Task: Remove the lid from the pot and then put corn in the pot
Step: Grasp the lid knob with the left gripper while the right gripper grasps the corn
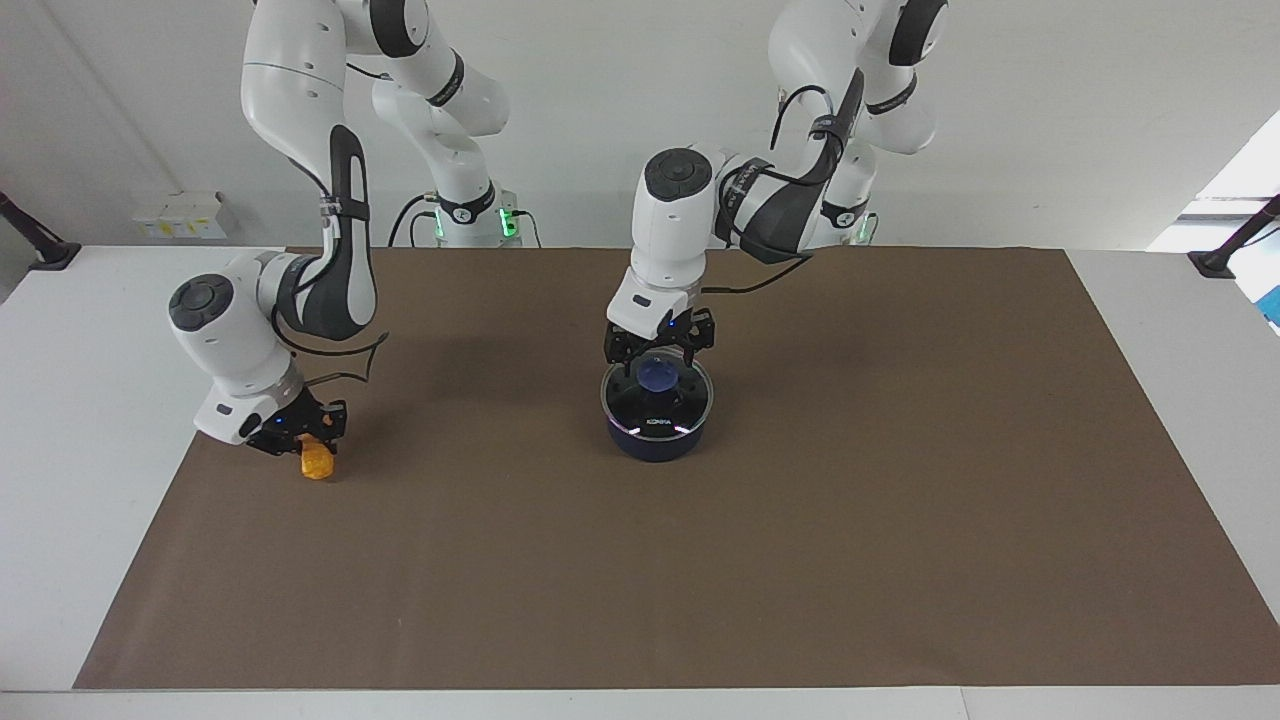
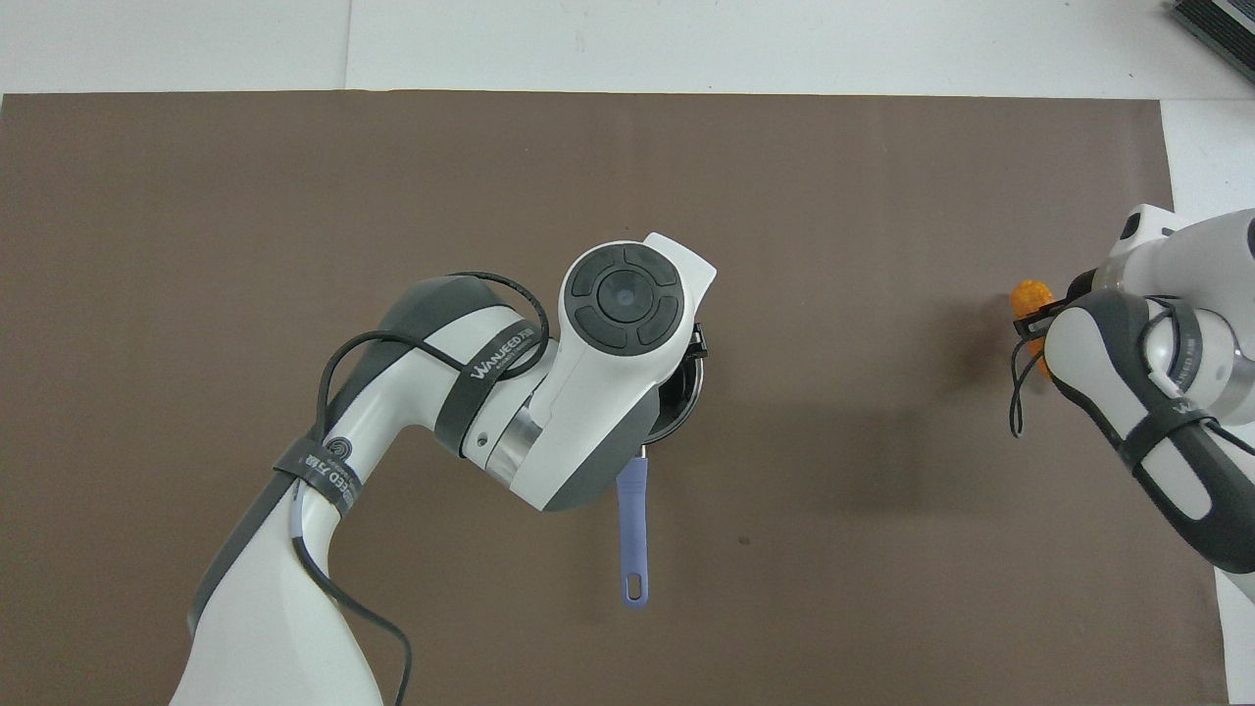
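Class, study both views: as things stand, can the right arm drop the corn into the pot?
Probably not yet: the lid covers the pot, with the left gripper at its knob. The right gripper holds the corn off toward its own end.

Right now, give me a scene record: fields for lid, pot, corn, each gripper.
lid: seated on the pot, blue knob up
pot: mid-mat, its handle pointing toward the robots
corn: at the right arm's end of the mat, in the right gripper's fingers
left gripper: down at the lid's knob, fingers on either side of it
right gripper: shut on the corn, low over the mat
mat: brown, covers the table
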You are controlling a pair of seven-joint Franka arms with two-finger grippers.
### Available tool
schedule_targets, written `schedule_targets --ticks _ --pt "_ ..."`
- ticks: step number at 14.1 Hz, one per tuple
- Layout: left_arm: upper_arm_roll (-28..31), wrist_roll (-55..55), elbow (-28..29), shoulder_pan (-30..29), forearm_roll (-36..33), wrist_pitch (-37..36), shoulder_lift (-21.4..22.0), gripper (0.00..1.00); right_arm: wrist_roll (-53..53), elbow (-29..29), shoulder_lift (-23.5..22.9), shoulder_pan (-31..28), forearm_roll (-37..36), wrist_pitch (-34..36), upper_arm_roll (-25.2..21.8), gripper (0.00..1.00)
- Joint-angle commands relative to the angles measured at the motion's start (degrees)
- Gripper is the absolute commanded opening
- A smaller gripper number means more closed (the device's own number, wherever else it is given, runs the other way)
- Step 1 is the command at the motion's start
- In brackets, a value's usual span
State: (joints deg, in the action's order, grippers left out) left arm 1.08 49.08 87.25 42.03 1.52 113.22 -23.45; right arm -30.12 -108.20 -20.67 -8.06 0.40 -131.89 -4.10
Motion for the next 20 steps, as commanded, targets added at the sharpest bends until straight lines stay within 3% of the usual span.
schedule_targets --ticks 1,7,9,13,14,15,18,20 --pt "0.85 0.58 -0.68 0.86 -0.03 -0.54 -1.07 1.00 3.83 0.09 5.10 -0.03 0.83 5.30 0.58 0.00" --pt "0.68 0.58 0.72 0.77 0.06 0.25 -0.98 0.84 5.69 1.23 15.83 0.24 0.83 21.65 0.58 0.00" --pt "0.68 0.67 1.86 0.86 0.06 0.95 -0.72 0.78 5.78 3.07 18.03 0.24 0.83 26.30 0.58 0.00" --pt "0.85 0.67 2.05 0.77 0.15 1.92 -0.90 0.77 7.01 8.35 20.93 0.33 -0.31 36.16 0.58 0.00" --pt "0.85 0.67 1.61 0.77 0.15 1.48 -0.90 0.72 7.01 8.35 22.07 0.33 -0.48 37.04 0.58 0.00" --pt "0.85 0.75 1.52 0.77 0.24 1.31 -0.90 0.62 7.01 8.44 23.04 0.33 -0.40 38.18 0.50 0.00" --pt "0.94 0.58 1.43 0.86 -0.55 0.87 -0.98 0.00 9.28 8.27 24.19 0.50 -0.83 39.69 0.76 0.00" --pt "0.85 0.40 0.73 0.77 -2.05 -0.27 -0.37 0.00 12.79 7.92 24.45 2.51 -2.59 39.34 1.29 0.00"
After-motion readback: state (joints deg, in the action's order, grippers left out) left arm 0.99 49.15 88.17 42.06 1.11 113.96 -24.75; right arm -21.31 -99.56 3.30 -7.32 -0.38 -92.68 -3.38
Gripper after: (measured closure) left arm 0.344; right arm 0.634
